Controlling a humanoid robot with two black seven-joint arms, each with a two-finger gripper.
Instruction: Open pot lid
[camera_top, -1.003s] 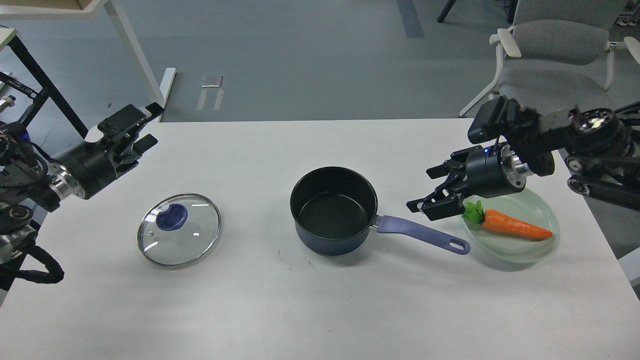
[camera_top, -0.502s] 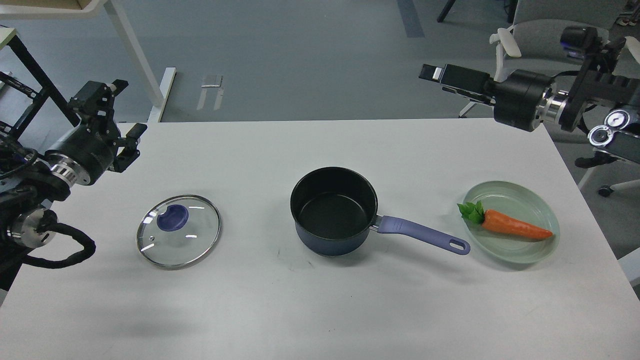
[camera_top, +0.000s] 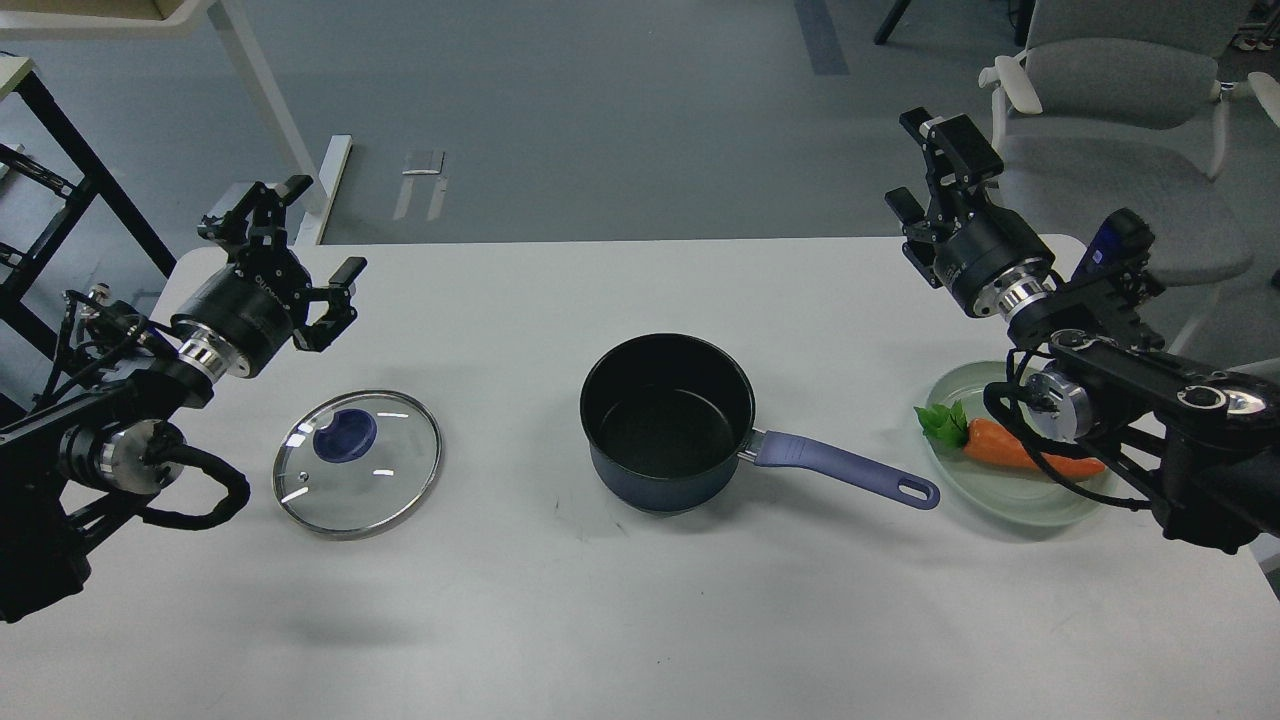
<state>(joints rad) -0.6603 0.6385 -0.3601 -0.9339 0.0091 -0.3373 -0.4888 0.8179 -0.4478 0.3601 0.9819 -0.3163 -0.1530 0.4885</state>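
Note:
The dark navy pot (camera_top: 668, 420) stands uncovered in the middle of the white table, its black inside showing and its purple-blue handle (camera_top: 845, 470) pointing right. The glass pot lid (camera_top: 358, 462) with its purple-blue knob (camera_top: 345, 434) lies flat on the table to the pot's left, apart from it. My left gripper (camera_top: 303, 238) hovers above the table behind the lid, jaws spread and empty. My right gripper (camera_top: 928, 168) is raised over the table's back right edge, jaws spread and empty, far from the pot.
A pale green plate (camera_top: 1010, 505) holding a toy carrot (camera_top: 1000, 447) sits right of the pot handle, partly covered by my right arm. A grey chair (camera_top: 1110, 90) stands behind the table's right corner. A black frame and white table leg stand at the far left.
My left gripper has swung right, nearer the table behind the lid. My right gripper has risen from low near the plate, and its arm now crosses the plate. Pot and lid have not moved.

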